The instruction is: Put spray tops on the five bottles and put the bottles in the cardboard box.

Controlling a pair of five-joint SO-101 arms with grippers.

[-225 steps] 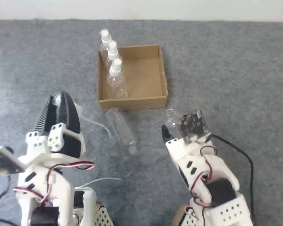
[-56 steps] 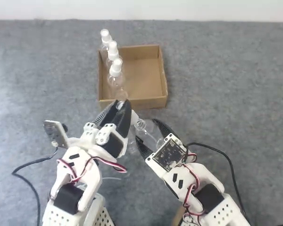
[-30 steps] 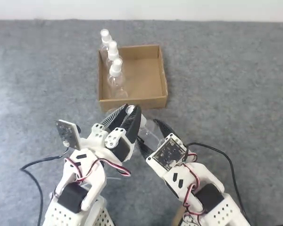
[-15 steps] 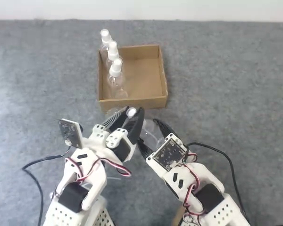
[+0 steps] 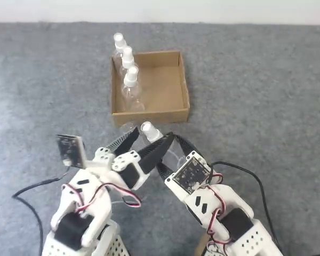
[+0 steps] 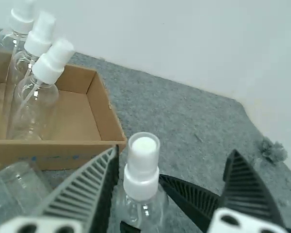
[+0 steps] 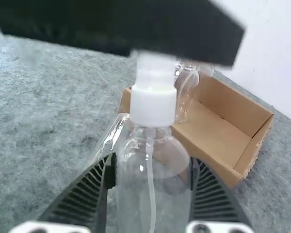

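The left gripper has let go, and its jaws now spread wide either side of the white plastic spray top. The top seems seated on the clear plastic bottle, which the right gripper clamps at 6 o'clock from the brown cardboard box. Boxing it likely comes next.

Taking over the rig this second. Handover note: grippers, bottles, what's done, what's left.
Left gripper: open, fingers either side of the spray top, not gripping it.
Right gripper: shut on the fourth bottle, held upright on the arms' side of the cardboard box.
Done: three capped bottles stand by the box's left wall. The spray top sits on the fourth bottle; whether it is tight can't be judged.
Left: box the fourth bottle, then cap and box the fifth bottle, which lies uncapped on the table near the box's front wall.
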